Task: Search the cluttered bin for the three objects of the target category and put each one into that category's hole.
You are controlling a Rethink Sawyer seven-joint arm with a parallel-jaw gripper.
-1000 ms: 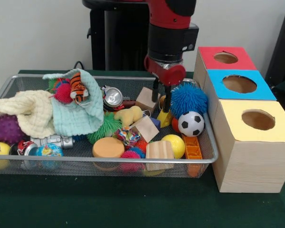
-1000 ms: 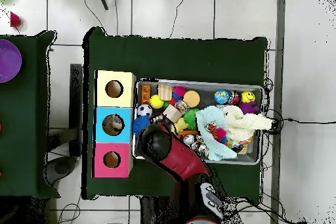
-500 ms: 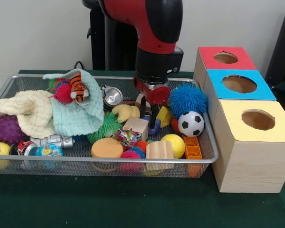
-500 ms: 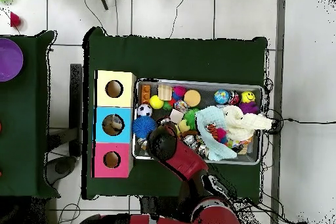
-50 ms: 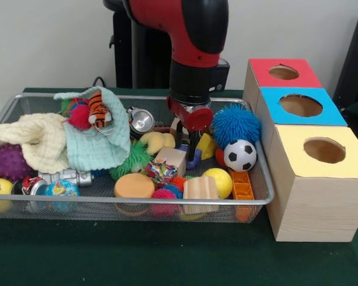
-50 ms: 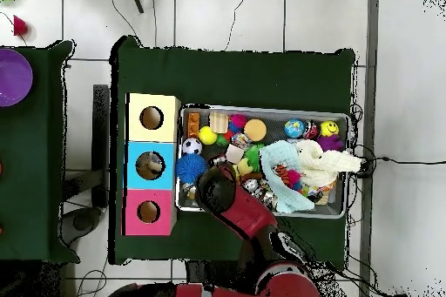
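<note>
1. The gripper is lowered into the wire bin, fingers parted around nothing clearly held.
2. A wooden block is seen just left of it, a yellow wedge just right.

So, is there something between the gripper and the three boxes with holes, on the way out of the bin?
Yes. In the front view the gripper is low among the toys, and the blue spiky ball and the soccer ball lie between it and the boxes. The bin's wire rim is also on that side.
</note>
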